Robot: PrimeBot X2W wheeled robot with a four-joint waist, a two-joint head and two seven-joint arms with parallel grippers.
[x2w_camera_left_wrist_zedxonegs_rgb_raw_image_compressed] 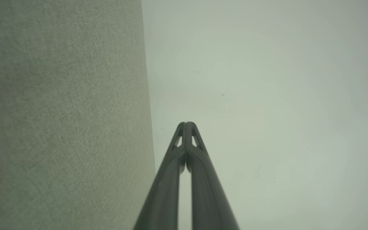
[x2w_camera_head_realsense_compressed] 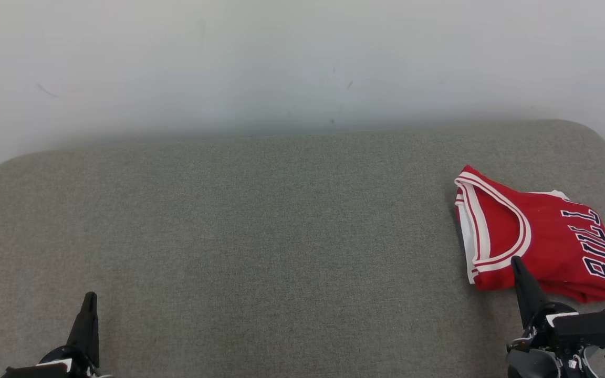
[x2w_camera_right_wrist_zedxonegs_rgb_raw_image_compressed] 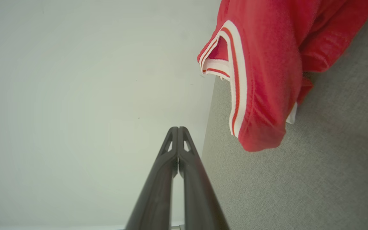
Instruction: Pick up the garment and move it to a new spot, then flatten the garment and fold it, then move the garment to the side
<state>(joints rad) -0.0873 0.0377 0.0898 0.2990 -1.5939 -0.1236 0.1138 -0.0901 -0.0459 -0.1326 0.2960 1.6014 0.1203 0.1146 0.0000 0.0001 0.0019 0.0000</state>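
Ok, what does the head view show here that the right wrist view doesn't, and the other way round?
Head view's own: the left pincer, shut, at the lower left, and the dark lettering on the folded red jersey. Right wrist view's own: a close look at the right pincer, fingers pressed together, empty, near the jersey's white-striped trim. Shared: the jersey, the grey cushion, the pale wall and the right pincer.

The red jersey (x2w_camera_head_realsense_compressed: 544,239) bears navy lettering, apparently reading "BULL".
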